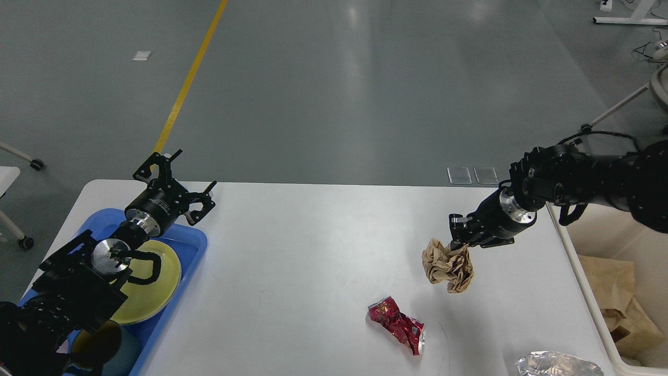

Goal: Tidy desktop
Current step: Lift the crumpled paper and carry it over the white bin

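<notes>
Right gripper (pixel 458 241) clamped on crumpled brown paper (pixel 448 265), fingertips buried; left gripper (pixel 180 180) spread apart; foil wrapper (pixel 558 364) cut off near desktop (pixel 313 250) edge.

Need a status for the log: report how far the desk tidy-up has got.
Done: brown paper lies in the cream bin; a yellow plate sits in the blue tray. In hand: the right hand holds a crumpled brown paper ball above the desktop. Left: the crushed red can and foil wrapper.
</notes>
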Robot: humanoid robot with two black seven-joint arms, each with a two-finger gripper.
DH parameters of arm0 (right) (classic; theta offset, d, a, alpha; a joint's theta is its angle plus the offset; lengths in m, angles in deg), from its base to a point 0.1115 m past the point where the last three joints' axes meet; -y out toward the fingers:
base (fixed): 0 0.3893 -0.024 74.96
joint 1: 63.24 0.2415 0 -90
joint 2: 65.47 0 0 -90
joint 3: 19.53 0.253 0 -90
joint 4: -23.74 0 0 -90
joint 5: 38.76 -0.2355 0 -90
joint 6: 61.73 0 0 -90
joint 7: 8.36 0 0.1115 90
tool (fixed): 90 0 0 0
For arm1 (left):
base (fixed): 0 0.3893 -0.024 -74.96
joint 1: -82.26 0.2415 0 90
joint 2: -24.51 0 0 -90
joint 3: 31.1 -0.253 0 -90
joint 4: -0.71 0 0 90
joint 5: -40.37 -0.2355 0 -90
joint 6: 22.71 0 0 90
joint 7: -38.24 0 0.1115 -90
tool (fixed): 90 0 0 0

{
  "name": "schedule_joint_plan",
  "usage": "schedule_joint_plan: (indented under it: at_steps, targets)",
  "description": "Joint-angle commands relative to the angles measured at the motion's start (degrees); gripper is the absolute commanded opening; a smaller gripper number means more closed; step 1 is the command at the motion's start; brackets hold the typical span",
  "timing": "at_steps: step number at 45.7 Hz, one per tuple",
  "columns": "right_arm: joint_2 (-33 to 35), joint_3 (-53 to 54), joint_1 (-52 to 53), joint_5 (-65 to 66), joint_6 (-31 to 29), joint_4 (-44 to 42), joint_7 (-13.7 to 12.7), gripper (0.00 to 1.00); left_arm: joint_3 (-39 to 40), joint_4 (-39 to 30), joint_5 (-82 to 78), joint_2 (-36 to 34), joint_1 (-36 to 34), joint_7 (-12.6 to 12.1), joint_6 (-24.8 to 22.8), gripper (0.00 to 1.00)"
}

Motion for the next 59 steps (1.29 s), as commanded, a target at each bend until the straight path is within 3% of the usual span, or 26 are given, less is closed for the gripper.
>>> schedule_joint_plan:
  at_steps: [1, 16, 28, 48, 59]
  targets:
    - [0.01, -1.6, 4.66, 0.12, -5.01, 0.08, 0.09, 0.0, 0.0, 0.0, -0.01, 0.01, 0.0, -0.01, 0.0, 0.96]
    - [2.11, -5.03, 18.01, 0.21, -14.06, -0.01, 0.35, 0.0, 0.0, 0.0, -0.01, 0.01, 0.0, -0.01, 0.0, 0.96]
    - [4.4, -8.9, 24.26, 0.39, -14.24, -0.62, 0.26, 0.0, 0.0, 0.0, -0.01, 0.01, 0.0, -0.01, 0.0, 0.96]
    - [12.39, -10.22, 23.3, 0.65, -11.26, -10.11, 0.09, 0.0, 0.0, 0.0, -0.01, 0.01, 0.0, -0.01, 0.0, 0.96]
    - [19.51, -12.42, 21.19, 0.21, -2.65, -11.08, 0.09, 0.0, 0.0, 0.0, -0.01, 0.01, 0.0, 0.07, 0.0, 0.96]
